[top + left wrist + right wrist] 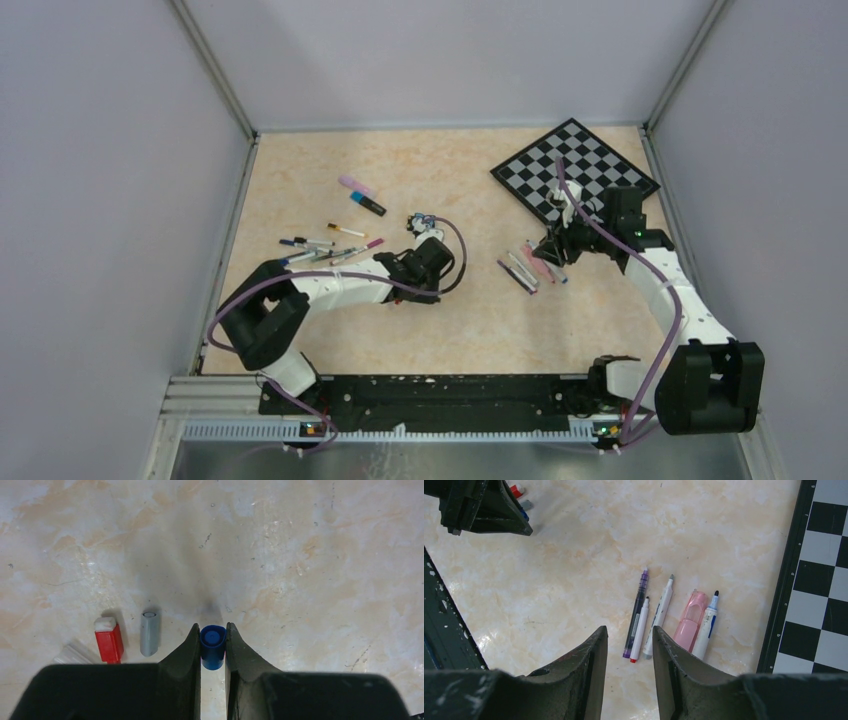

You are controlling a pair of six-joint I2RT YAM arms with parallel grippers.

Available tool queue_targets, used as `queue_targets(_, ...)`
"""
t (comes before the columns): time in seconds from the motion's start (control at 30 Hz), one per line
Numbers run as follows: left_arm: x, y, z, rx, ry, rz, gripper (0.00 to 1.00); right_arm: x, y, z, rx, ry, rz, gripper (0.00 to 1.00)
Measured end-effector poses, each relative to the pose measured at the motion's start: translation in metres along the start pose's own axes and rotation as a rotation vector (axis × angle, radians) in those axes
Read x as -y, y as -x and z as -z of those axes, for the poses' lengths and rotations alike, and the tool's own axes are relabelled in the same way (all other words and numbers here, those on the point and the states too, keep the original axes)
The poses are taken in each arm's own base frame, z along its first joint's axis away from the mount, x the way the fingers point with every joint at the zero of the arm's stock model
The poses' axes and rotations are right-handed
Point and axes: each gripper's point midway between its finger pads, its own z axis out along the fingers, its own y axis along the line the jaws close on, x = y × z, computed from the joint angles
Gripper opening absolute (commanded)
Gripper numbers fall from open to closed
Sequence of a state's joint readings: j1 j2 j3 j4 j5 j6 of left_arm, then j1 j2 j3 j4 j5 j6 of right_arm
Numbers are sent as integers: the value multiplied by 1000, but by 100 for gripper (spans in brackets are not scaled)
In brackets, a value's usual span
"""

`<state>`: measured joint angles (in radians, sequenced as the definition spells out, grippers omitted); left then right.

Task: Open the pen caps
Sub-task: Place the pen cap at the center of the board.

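We record, near to far: the left gripper (212,630), closed on the blue cap (212,649), which stands upright between the fingertips over the table (300,555). Just left of it lie a grey cap (149,633) and a red cap (109,641), side by side, not touching. Next, the right gripper (629,630), jaws apart with nothing between them — it hangs over five pens (660,614) in a row, tips bare: purple, white, white, pink, white-and-blue. The chessboard (819,580) lies just behind that row. Farther off, toward the left wall, we note a loose cluster of thin pens (315,245) — and beyond it two markers (368,205), pink and black.
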<state>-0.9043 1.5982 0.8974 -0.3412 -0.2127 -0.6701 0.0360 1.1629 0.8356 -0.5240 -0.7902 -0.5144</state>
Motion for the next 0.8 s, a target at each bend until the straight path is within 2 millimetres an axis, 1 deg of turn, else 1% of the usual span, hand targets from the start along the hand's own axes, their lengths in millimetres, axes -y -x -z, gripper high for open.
queue_targets(0.1, -4, -1, -2, -8, 27, -7, 25, 0, 0, 0, 1, 2, 0, 37)
queue_targets(0.13, -6, -2, -3, -13, 34, -10, 30, -1, 0, 0, 2, 4, 0, 37)
queue_targets(0.17, -7, -3, -3, -17, 41, -13, 32, -1, 0, 0, 2, 4, 1, 37)
queue_targets(0.37, -12, -6, -4, -30, 70, -24, 36, -1, 1, 0, 3, 6, 2, 37)
queue_targets(0.47, -12, -5, -3, -30, 70, -27, 37, -1, 1, 0, 5, 8, 2, 37)
queue_targets(0.53, -12, -3, 1, -24, 64, -30, 38, -2, 1, 0, 5, 9, 2, 37)
queue_targets(0.6, -10, 1, 7, -8, 49, -32, 41, -2, 1, 0, 6, 11, 2, 37)
queue_targets(0.63, -8, 6, 11, 8, 37, -34, 43, -2, 1, 0, 7, 12, 3, 37)
queue_targets(0.7, -4, 15, 22, 45, 10, -40, 52, -2, 1, 0, 8, 14, 6, 37)
queue_targets(0.8, 3, 35, 42, 136, -48, -60, 69, -3, 2, 0, 10, 18, 7, 37)
